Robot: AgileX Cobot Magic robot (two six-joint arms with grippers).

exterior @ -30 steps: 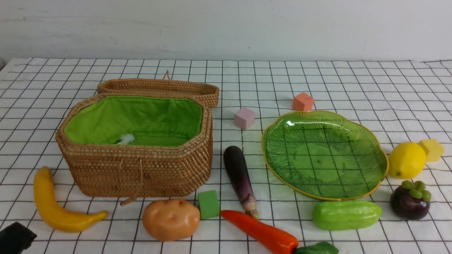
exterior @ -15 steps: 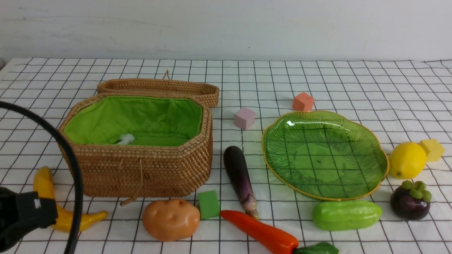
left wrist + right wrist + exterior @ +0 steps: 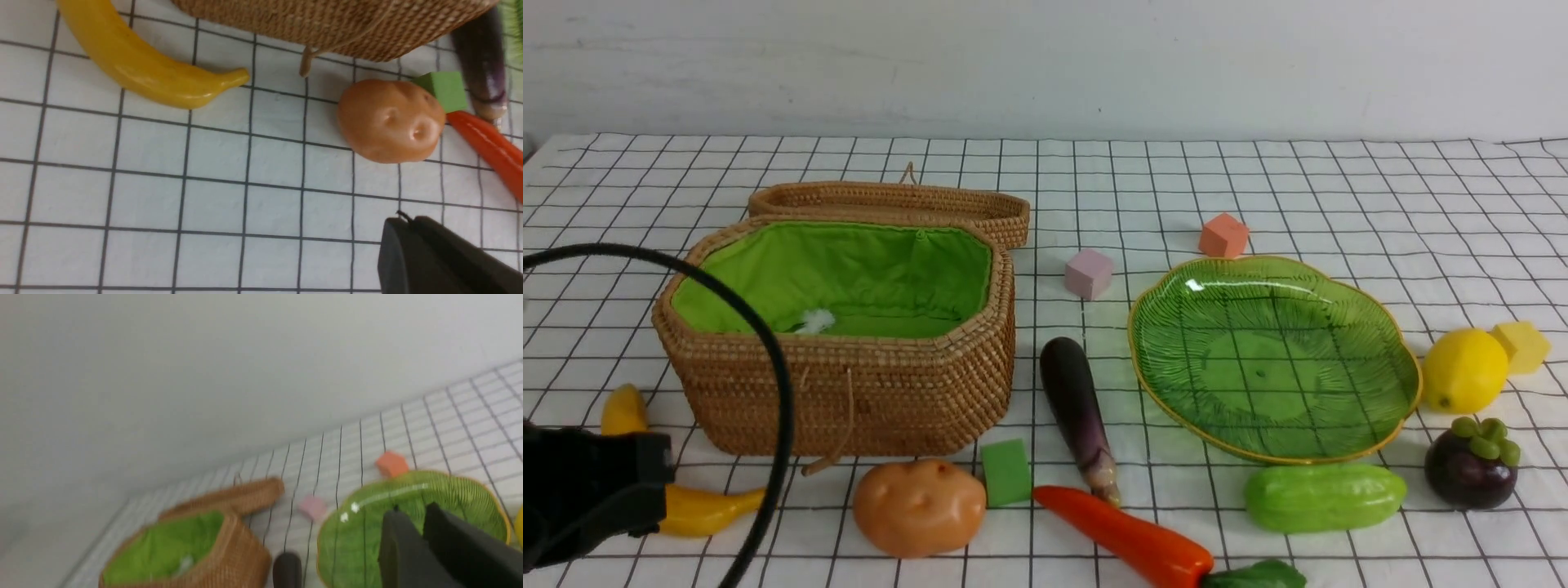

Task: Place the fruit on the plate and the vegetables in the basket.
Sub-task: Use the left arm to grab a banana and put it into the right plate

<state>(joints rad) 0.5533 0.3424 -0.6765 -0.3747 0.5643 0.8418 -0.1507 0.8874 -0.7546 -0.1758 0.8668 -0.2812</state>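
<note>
Basket (image 3: 849, 392): open, lid back. Plate (image 3: 1274, 359): bare, awaiting fruit. Banana (image 3: 698, 512): beside basket; approach its middle from above, jaws astride the curve. My left pincer (image 3: 412, 220): closed, empty, pointing down over the table. My right pincer (image 3: 410, 510): slightly parted, empty, facing forward.

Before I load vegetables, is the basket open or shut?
Open: the green lining shows inside the basket, its lid folded back.

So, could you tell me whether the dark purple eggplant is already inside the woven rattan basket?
No, the eggplant lies on the black-gridded white table, to the right of the basket.
</note>
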